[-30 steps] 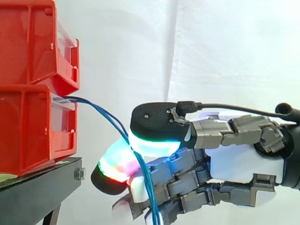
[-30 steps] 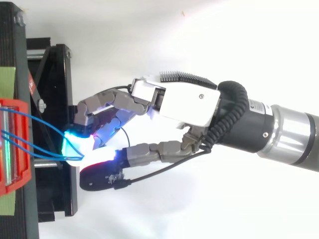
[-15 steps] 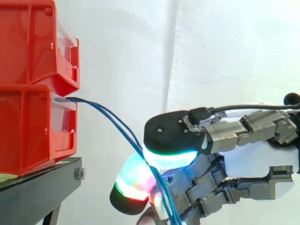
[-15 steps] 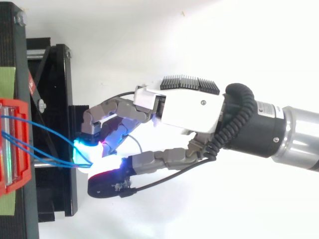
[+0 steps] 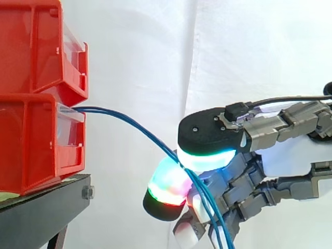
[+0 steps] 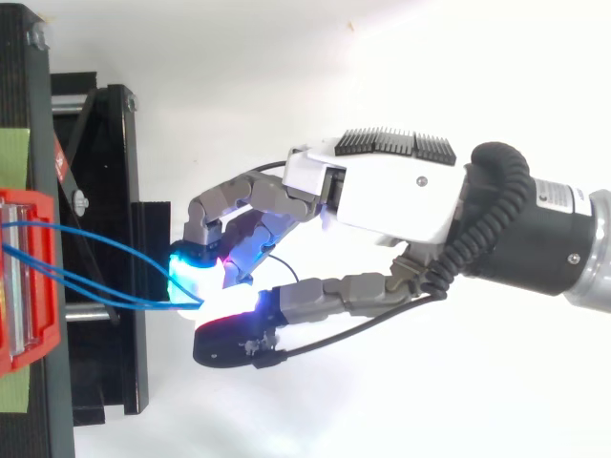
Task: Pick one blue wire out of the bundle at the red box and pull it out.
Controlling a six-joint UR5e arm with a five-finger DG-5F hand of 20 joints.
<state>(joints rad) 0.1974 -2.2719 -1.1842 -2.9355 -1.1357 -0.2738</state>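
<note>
The blue wires (image 5: 104, 110) ran out of the clear front of the lower red bin (image 5: 31, 145) and sloped down and away from it, drawn into a shallow curve, to the hand (image 6: 401, 196), where I could see them pinched between two glowing fingertips (image 5: 207, 137). More than one strand entered that pinch. In the top view they fanned apart at the bin and met at the pads. Below the pinch, the strands dropped on past the curled fingers and out of the bottom of the side view. The hand was closed on the wires and stood clear of the bins, off their front edge, with its fingertips pointed toward them.

A second red bin (image 5: 31, 46) sat stacked on the lower one, its front lip jutting out above the point where the wires came out. Both rested on the black stand (image 5: 46, 212), which had a bolt (image 5: 87, 192) at its front corner and a green patch (image 6: 14, 153) on its top. The white curtain (image 5: 233, 52) hung in soft folds behind the work.
</note>
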